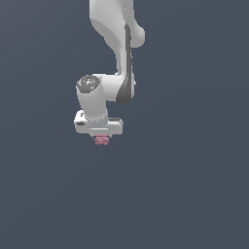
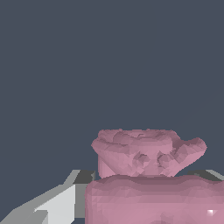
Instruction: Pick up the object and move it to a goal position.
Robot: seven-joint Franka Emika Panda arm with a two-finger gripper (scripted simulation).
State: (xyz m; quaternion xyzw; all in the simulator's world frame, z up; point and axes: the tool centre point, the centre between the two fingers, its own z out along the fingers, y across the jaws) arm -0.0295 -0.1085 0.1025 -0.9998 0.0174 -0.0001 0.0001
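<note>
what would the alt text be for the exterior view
A white robot arm reaches down against a plain dark grey-blue background, with a small dusty-pink lumpy object at its gripper, just under the white hand. The jaws themselves are hidden.

Dusty-pink object (image 1: 101,140), white arm (image 1: 114,53), seemingly grey fingers (image 2: 57,205), slate-blue background.

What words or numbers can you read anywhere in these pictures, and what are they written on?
There are none to read.
The pink lumpy object has only bumps, no letters.
The white gripper and the arm above it carry no label or number.
The grey background is plain in both views.
</note>
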